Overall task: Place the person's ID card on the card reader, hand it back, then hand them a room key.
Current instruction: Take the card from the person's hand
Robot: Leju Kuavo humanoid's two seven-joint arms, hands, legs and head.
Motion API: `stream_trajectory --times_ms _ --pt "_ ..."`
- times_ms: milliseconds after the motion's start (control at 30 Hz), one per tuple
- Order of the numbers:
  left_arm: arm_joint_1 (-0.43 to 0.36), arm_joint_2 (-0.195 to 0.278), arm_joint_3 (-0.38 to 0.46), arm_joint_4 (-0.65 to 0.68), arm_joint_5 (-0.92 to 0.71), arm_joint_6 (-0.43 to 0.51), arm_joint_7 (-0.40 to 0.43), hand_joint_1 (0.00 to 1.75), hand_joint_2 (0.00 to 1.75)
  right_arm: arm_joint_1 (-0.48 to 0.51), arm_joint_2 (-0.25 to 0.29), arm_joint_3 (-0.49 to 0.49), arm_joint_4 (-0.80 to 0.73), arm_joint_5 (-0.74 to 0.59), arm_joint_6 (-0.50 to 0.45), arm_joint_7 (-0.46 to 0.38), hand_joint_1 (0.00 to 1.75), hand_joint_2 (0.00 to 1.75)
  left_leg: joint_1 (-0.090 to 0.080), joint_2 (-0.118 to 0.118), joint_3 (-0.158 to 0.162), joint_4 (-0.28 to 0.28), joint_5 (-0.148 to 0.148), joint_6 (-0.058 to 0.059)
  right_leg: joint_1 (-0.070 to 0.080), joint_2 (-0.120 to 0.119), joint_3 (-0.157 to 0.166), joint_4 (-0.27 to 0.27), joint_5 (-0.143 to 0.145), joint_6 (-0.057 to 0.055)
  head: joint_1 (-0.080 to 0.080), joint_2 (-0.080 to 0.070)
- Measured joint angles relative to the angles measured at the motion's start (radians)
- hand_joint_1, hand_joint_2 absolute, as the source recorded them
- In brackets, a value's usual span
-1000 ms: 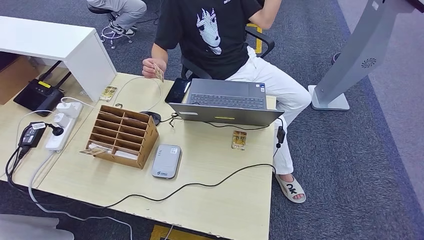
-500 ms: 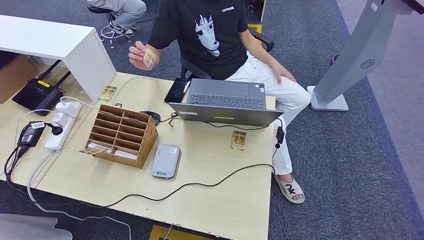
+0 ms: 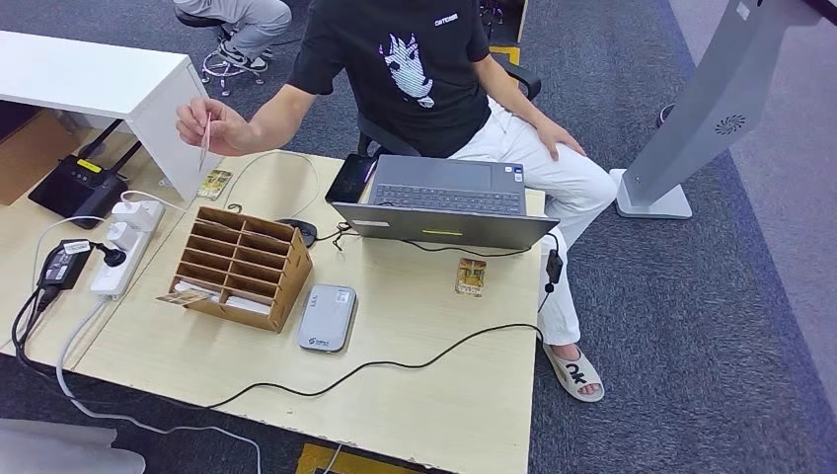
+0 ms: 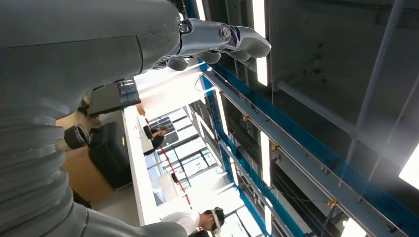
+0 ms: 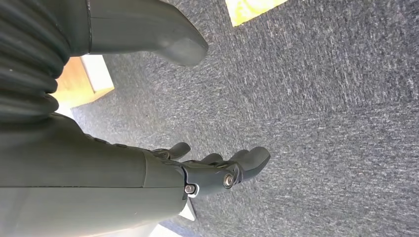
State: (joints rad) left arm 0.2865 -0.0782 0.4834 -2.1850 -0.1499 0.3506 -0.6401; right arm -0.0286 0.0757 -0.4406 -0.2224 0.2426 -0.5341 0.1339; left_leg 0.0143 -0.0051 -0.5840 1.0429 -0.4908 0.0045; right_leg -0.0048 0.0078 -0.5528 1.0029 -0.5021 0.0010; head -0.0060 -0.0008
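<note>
Since a second ago, card carried by person's hand from near the laptop out toward ten o'clock, now held edge-on above the tabletop corner by the white shelf; other arm dropped to the thigh. Offered, apparently, for collection: first step of the task, ID not yet taken. Reader lying flat at about seven o'clock from the laptop, just beside the cardboard rack, nothing on it. Second card lying at five o'clock from the laptop's front edge, a third near the shelf foot; which serves as room key, cannot tell. Left hand raised, pointing toward ceiling, fingers loosely curled and holding nothing. Right hand hanging over carpet, fingers slightly bent and apart, likewise holding nothing. Next move, by judgement: reach left hand up to ten o'clock, meet the offered card, pinch its thin edge without knocking it loose, then bring it down flat on the reader. Risk: slim, edge-on card easy to miss or drop.
</note>
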Motion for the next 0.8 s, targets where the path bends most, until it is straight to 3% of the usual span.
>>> stream_trajectory --times_ms 267,367,600,700,800 --pt "0.005 0.004 -0.015 -0.01 0.0 -0.009 0.003 0.0 1.75 0.0 0.0 -0.001 0.0 0.0 0.0 0.003 0.0 1.75 0.0 0.0 0.0 0.0 0.0 0.0 0.0 0.0 0.0 0.0 0.0 0.0 0.0 0.0" --pt "-0.051 0.042 -0.037 0.007 -0.034 -0.07 0.084 0.0 1.75 -0.001 0.001 -0.005 0.0 0.016 0.009 0.027 0.0 1.75 0.0 -0.001 0.0 0.0 0.001 -0.001 0.0 -0.001 -0.002 0.0 0.0 0.0 0.0 0.0" --pt "-0.325 0.162 -0.157 0.235 -0.282 -0.161 0.344 0.0 1.75 -0.013 0.0 -0.005 0.0 0.1 0.069 0.022 0.0 1.75 0.0 -0.002 0.0 0.0 0.006 -0.003 0.0 -0.002 -0.006 0.001 0.003 -0.003 0.0 0.0" --pt "-0.526 0.183 -0.255 0.477 -0.445 -0.168 0.454 0.0 1.75 -0.022 -0.003 0.014 0.0 0.177 0.127 0.041 0.0 1.75 -0.001 -0.007 -0.003 0.001 0.01 -0.002 -0.001 -0.007 -0.009 0.001 0.006 -0.002 -0.001 0.0" --pt "-0.73 0.183 -0.364 0.769 -0.569 -0.13 0.486 0.0 1.75 -0.037 -0.005 0.04 0.0 0.231 0.167 0.057 0.0 1.75 -0.001 -0.008 -0.008 0.0 0.014 -0.003 -0.002 -0.006 -0.009 0.002 0.012 -0.002 0.0 0.0"
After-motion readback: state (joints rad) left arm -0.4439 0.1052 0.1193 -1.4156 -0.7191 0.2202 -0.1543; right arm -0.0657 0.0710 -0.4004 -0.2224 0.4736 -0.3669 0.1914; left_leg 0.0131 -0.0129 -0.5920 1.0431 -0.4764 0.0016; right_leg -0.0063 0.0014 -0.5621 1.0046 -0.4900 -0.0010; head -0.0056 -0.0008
